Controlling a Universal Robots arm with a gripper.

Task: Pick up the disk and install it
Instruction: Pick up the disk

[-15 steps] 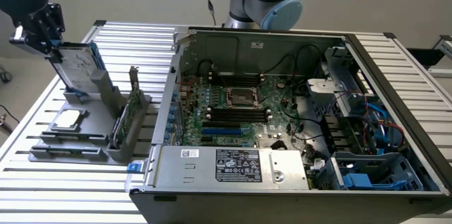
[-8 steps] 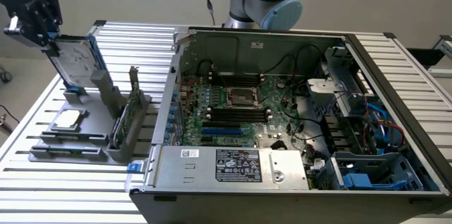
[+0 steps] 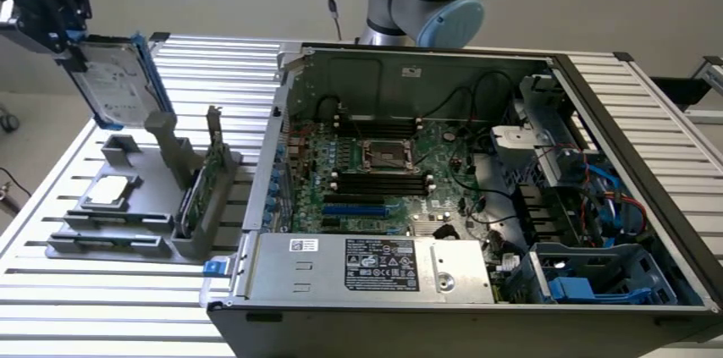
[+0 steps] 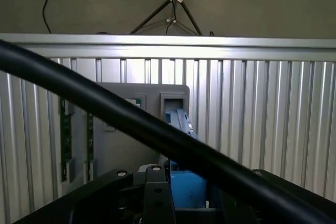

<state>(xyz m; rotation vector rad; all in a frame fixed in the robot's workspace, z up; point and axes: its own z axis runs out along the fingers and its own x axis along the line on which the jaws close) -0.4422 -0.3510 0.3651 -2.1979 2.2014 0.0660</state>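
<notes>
Silver disk (image 3: pixel 113 80) hung over the rack (image 3: pixel 124 206), pinched by the fingers (image 3: pixel 74 55): lifted, not yet in the case (image 3: pixel 429 52).

- The table (image 3: pixel 113 311) has a flat top of silver ribbed metal slats laid side by side, with narrow dark grooves between them.
- In the wrist view, a bright cross rail (image 4: pixel 168 41) closes off the slats' far ends.
- A grey moulded holder (image 3: pixel 85 248) sits flat on the slats toward the exterior view's left. Slots and upright posts rise from its base.
- An open computer case (image 3: pixel 452 324) lies on its side just beside the holder, toward the exterior view's right. Its open side faces up, and it covers much of the table's middle.
- Bare slats show in front of the holder and beyond the case on the exterior view's right.
</notes>
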